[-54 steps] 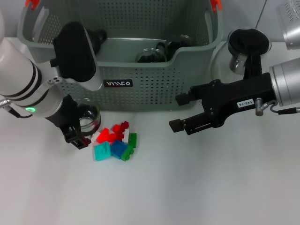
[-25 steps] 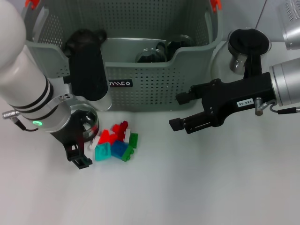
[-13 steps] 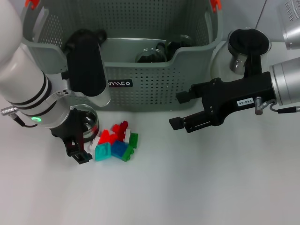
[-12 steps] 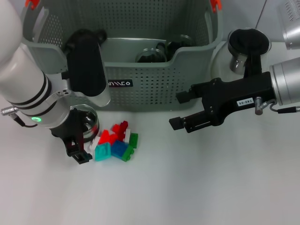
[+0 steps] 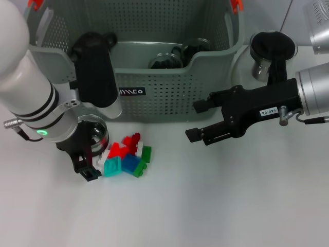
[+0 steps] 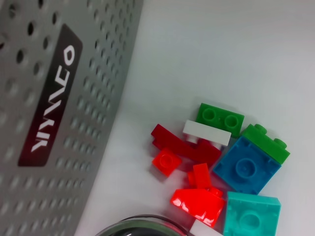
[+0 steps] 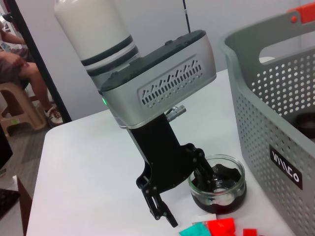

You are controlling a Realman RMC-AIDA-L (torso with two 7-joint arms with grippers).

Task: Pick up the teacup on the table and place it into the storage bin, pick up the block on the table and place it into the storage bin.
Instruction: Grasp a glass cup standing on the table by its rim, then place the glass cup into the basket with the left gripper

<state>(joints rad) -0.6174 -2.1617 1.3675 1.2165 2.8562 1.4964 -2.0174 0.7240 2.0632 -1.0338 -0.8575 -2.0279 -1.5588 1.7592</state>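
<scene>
Judging from how things lie, the task is only partly along. The storage bin (image 5: 169,77) at the back of the table (image 5: 216,206) already holds dark, glassy things, though what they are cannot be told. A glass teacup (image 5: 95,135) stands on the table just in front of the bin's wall, and the heap of coloured blocks (image 5: 126,154) lies just beside it, touching or nearly so. So at least this cup and these blocks are left to move.

The left gripper (image 5: 88,157) is down at the cup. In the right wrist view its fingers (image 7: 157,204) are spread: one reaches down inside the cup's mouth or against its rim, and the other hangs outside, on the side away from the bin. The glass wall lies between them, not yet pinched as far as can be seen. The nearest block, a white one (image 6: 252,214), sits right next to the cup, so I judge that closing on the rim may nudge it.

The right gripper (image 5: 198,122) hovers well apart over bare table in front of the bin, its jaws parted and holding nothing.
</scene>
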